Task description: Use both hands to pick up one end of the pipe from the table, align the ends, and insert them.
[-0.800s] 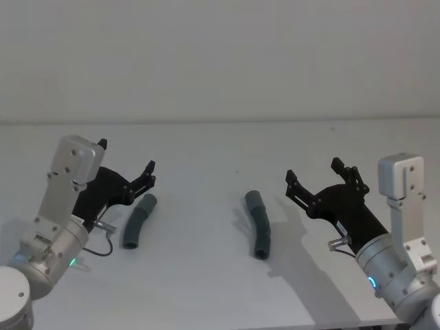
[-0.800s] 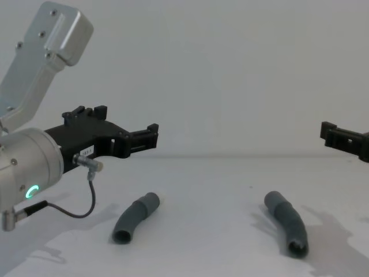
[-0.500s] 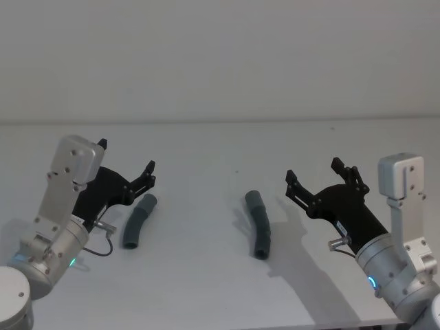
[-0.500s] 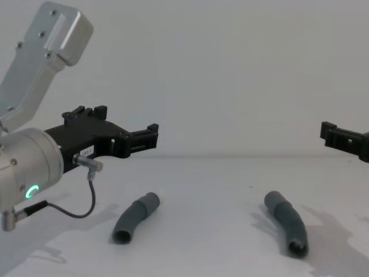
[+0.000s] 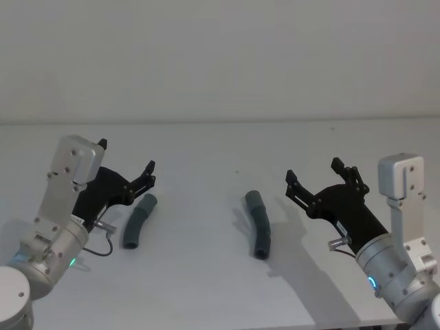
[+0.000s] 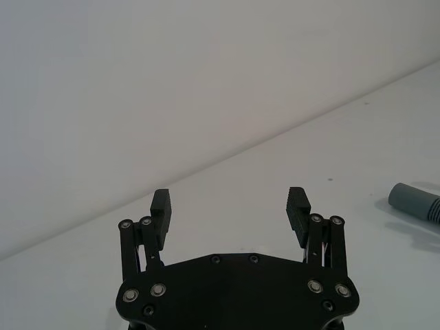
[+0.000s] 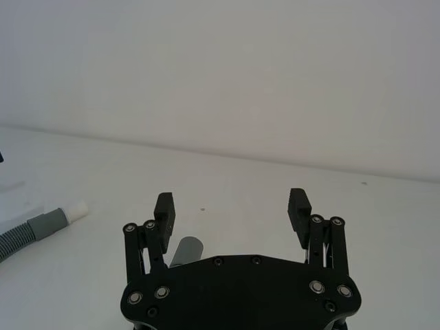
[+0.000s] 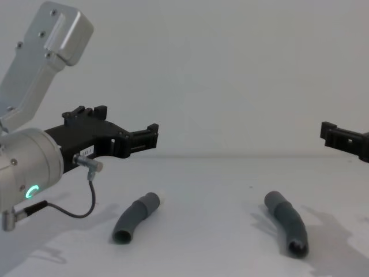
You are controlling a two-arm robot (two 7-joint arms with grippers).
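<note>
Two curved dark grey ribbed pipe pieces lie apart on the white table. The left piece has a white tube tip at its far end. The right piece shows a round open mouth toward me, and its far cuff peeks out behind my right gripper's body. My left gripper hovers open above the left piece, touching nothing. My right gripper hangs open to the right of the right piece, also holding nothing.
A plain pale wall rises behind the table's far edge. A thin black cable loops from the left wrist down toward the table beside the left piece. Bare table lies between the two pieces.
</note>
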